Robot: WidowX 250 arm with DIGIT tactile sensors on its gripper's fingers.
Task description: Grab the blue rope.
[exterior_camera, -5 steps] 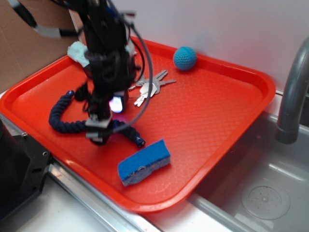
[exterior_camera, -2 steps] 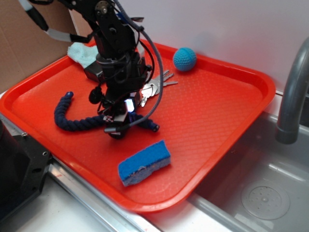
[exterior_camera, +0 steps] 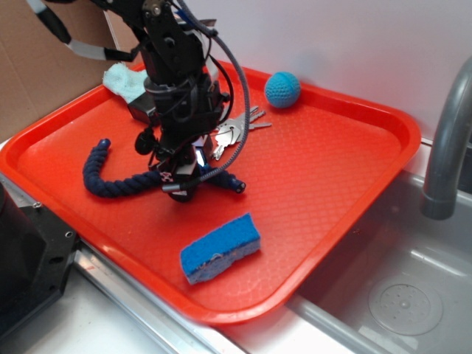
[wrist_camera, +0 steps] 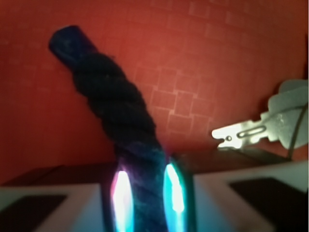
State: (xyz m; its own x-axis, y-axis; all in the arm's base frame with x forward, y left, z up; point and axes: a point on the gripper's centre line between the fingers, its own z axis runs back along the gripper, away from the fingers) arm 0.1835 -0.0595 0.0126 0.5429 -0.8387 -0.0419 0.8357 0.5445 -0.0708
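The blue rope (exterior_camera: pixel 122 183) (wrist_camera: pixel 116 106) is pinched between the jaws, near one of its capped ends. A short piece with the cap sticks out past the jaws; the long part curves away on the other side and is laid on the red tray (exterior_camera: pixel 324 169). Keys (exterior_camera: pixel 234 133) (wrist_camera: pixel 263 126) are seen just beside the jaws. A blue sponge (exterior_camera: pixel 220 248) lies further off, apart from the rope.

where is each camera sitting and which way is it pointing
Exterior: off the tray's front corner, raised, looking down across the red tray; shows the arm and gripper.
Wrist: on the gripper, looking past its lit fingers at the tray floor.
Shared: the blue rope pinched in the gripper, and the keys.
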